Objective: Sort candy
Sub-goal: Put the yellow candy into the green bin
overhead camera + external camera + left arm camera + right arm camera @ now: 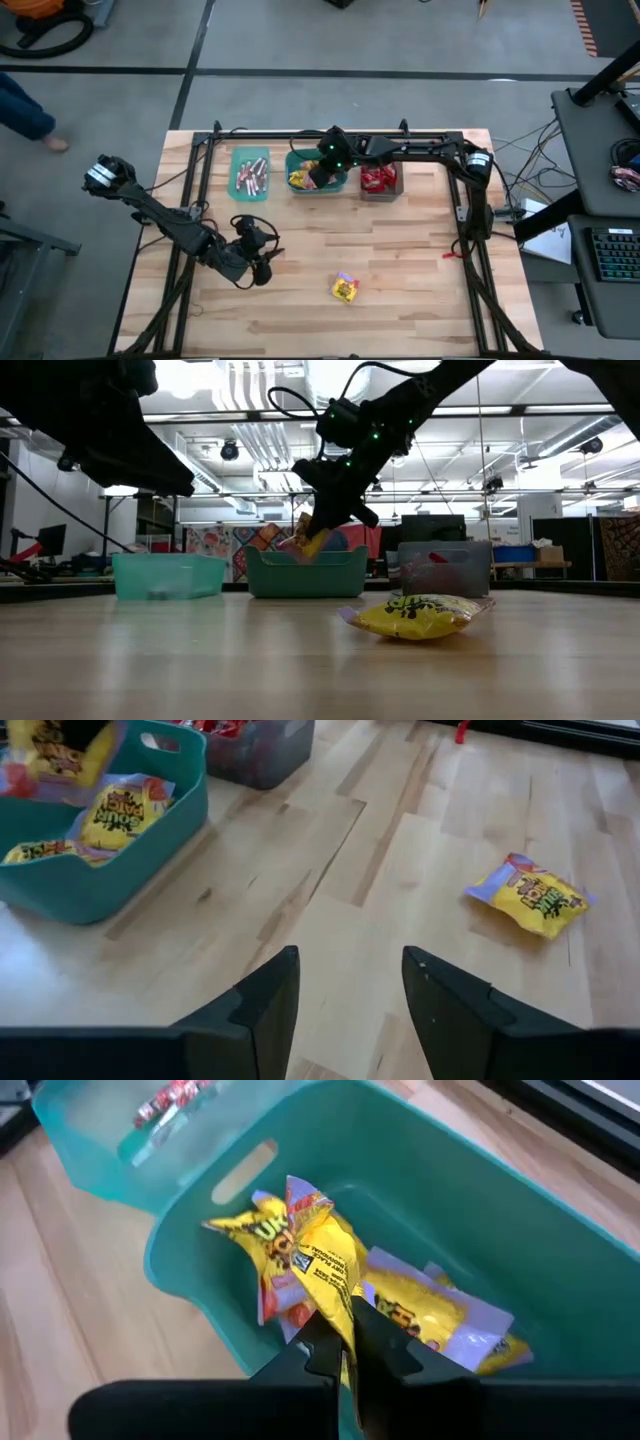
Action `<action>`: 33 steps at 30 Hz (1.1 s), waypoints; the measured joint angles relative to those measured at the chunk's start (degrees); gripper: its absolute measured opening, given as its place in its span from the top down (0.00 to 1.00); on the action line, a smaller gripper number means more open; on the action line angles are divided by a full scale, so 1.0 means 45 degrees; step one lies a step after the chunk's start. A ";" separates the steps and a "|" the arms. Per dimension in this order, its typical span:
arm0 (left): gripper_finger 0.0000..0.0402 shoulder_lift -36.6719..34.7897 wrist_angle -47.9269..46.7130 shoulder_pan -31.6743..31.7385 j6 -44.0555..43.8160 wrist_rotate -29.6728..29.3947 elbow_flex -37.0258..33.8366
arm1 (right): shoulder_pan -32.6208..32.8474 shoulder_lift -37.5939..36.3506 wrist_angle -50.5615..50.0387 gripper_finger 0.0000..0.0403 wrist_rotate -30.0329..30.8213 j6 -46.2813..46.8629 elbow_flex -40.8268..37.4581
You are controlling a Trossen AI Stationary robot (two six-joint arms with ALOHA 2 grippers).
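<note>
Yellow packets lie in the dark teal middle bin (318, 182) (480, 1210). One more yellow packet (345, 288) (530, 898) (420, 615) lies flat on the table near the front. Pinkish sticks (250, 175) fill the light teal bin (168, 575), and red packets (378, 179) fill the grey bin (445, 565). My right gripper (322, 170) (347, 1342) is over the middle bin, shut on a yellow packet (305, 1245) (310, 540). My left gripper (262, 268) (350, 990) hovers open above bare table, left of the lone packet. My right gripper pinches the yellow packet by one end (338, 1305) between its two fingers (385, 1350), coming from above and slanting down. The packet is lifted clear and hangs crumpled below the fingers, just above the packets lying in the middle bin.
The three bins stand in a row along the table's far edge inside the black frame (300, 135). Bare wood spreads over the middle and near part of the table (420, 260). A small red object (452, 254) lies near the right frame post.
</note>
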 joint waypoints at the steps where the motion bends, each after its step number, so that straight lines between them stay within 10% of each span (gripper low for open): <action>1: 0.60 0.0070 0.0025 0.0000 -0.0102 -0.0019 0.0000 | -0.0001 0.0006 0.0089 0.98 -0.0013 0.0042 0.0000; 22: 0.60 0.0517 0.0062 0.0000 -0.0744 -0.0086 0.0005 | -0.0341 -0.0061 -0.0036 0.62 0.0698 0.0114 0.0000; 33: 0.60 0.0523 0.0805 -0.0022 -0.0948 -0.0018 0.0005 | 0.0727 -0.1668 -0.1757 0.60 -0.0493 -0.0636 0.0000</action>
